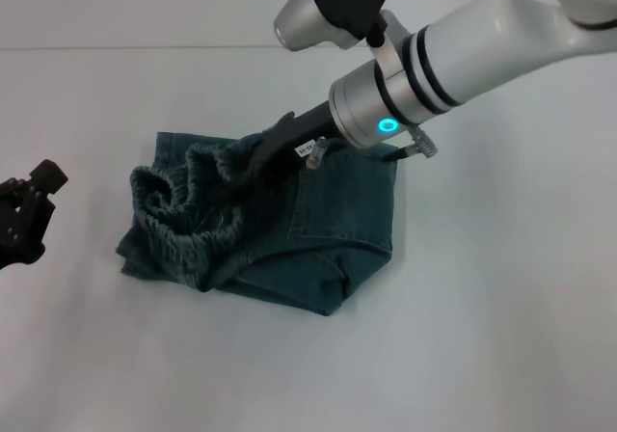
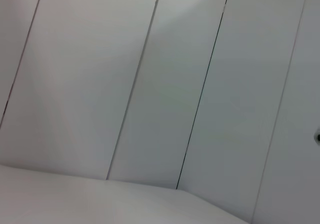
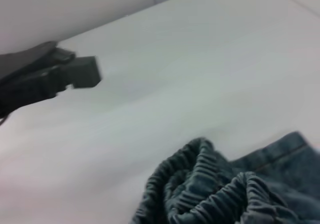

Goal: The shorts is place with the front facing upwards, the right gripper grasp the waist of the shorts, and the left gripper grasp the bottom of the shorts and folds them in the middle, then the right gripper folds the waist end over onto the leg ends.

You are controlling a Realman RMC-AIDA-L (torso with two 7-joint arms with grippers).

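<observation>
1. Denim shorts (image 1: 318,229) lie folded on the white surface (image 1: 501,336); right end effector (image 1: 253,174) is closing on the waist (image 1: 183,210).
2. Right wrist view shows waist ruffles (image 3: 210,194) close.
3. Left end effector (image 1: 24,210) idles apart; grip unclear.

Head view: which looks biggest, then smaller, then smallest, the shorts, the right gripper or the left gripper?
1. The shorts look biggest, folded on the table.
2. The right gripper, black prongs poking into the puckered waist.
3. The left gripper looks smallest, but it is cut off at the picture's edge, so that is unsure.
</observation>
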